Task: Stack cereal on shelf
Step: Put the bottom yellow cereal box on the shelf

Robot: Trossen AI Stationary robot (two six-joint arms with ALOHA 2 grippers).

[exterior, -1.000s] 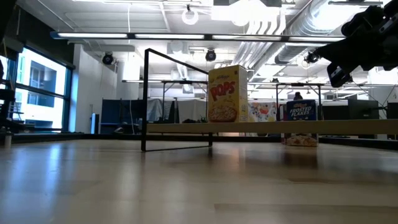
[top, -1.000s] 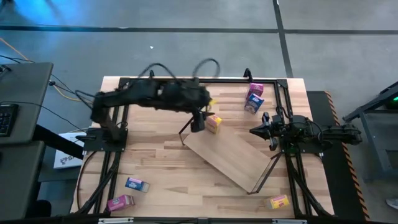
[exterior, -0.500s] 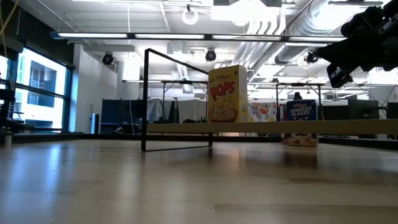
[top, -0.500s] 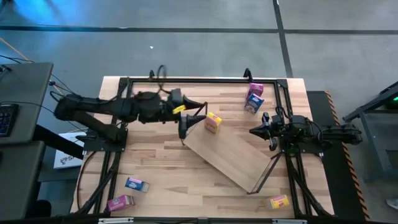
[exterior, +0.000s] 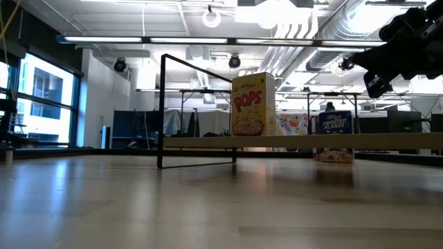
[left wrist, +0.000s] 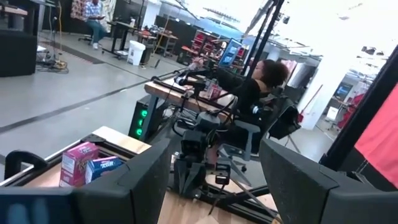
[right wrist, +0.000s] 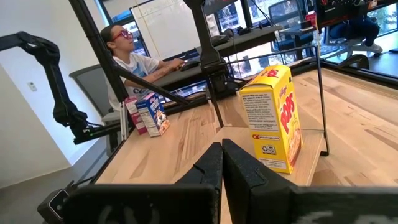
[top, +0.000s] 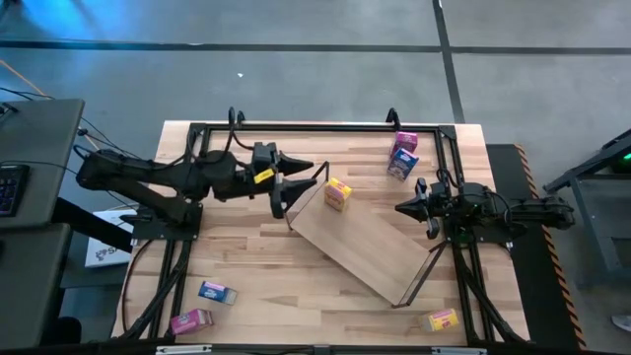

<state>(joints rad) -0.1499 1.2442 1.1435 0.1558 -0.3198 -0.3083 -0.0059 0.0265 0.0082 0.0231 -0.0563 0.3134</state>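
One yellow cereal box stands upright on its bottom on the shelf, near the board's far left end. My left gripper hovers open and empty just left of that end, pointing level toward the table's right. A pink box and a blue box stand at the far right. Another blue box, a pink one and a yellow one lie near the front edge. My right gripper waits shut at the right.
The shelf lies slantwise across the table's middle, a black wire frame rising at each short end. Black rails run along the table's edges. A person sits beyond the table's left side. Bare wood lies left of the shelf.
My left gripper has drawn back from beside the yellow box toward the table's left edge, tipping from a downward slant to level. Its fingers have stayed open. The yellow box has kept its place on the shelf.
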